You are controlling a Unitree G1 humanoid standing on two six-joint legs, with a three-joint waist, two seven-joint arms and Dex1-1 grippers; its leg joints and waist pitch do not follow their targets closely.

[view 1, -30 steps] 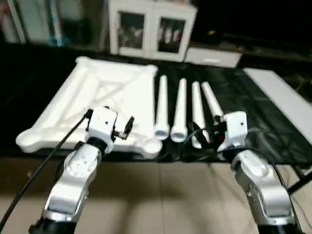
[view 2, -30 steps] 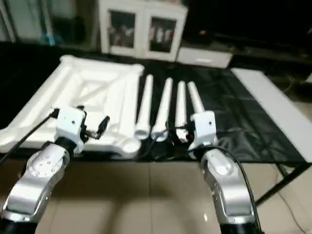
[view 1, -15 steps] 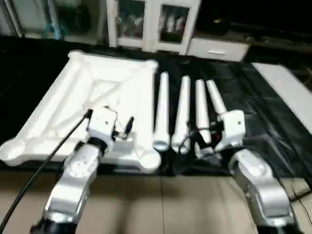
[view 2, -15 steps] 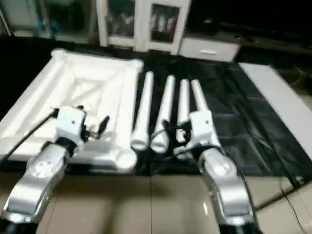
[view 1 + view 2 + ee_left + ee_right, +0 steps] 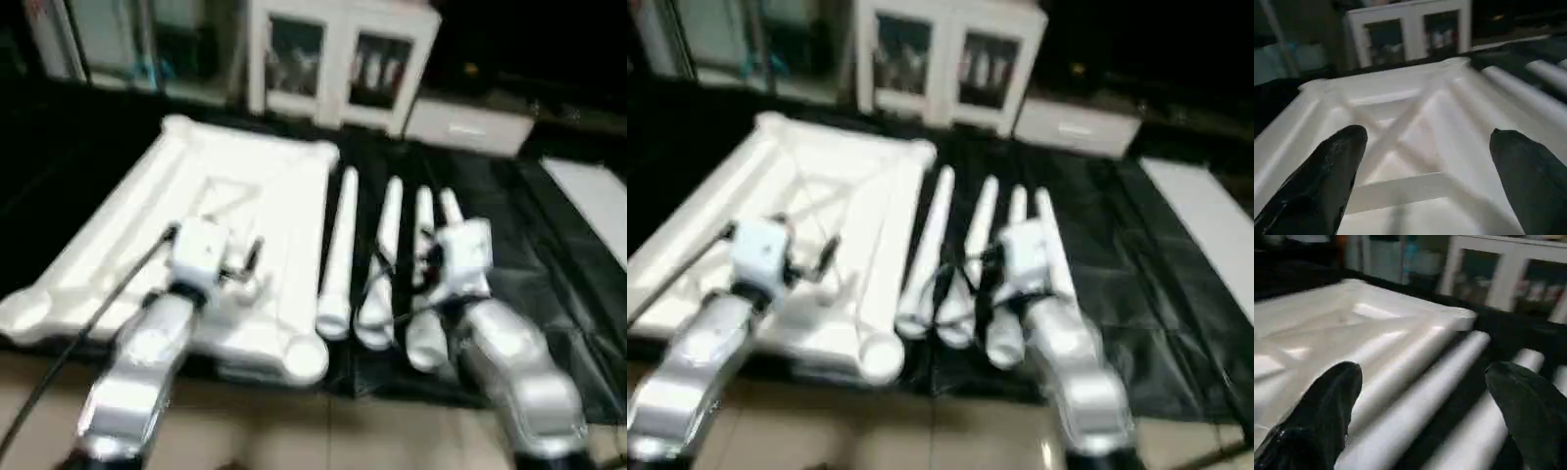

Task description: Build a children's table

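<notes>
The children's table lies in parts on the black-draped worktable. Its white square top [image 5: 245, 196] rests underside up, showing X ribs [image 5: 1400, 132] and a round corner socket [image 5: 304, 362]. To its right, several white tapered legs [image 5: 338, 255] lie side by side. My left gripper [image 5: 1422, 166] hovers open over the near part of the top, its black fingers [image 5: 1327, 176] wide apart. My right gripper [image 5: 1420, 396] hangs open above the legs' near ends [image 5: 1415, 406], holding nothing.
A white cabinet with glass doors [image 5: 338, 64] stands behind the worktable. A flat white board [image 5: 593, 201] lies at the far right on the black cover [image 5: 549, 255]. Tiled floor [image 5: 294, 431] shows in front of the table's near edge.
The view has shifted. Both arms now reach further in: the left from the top's near edge to over its ribs, the right to over the legs' ends. Both grippers stay open.
</notes>
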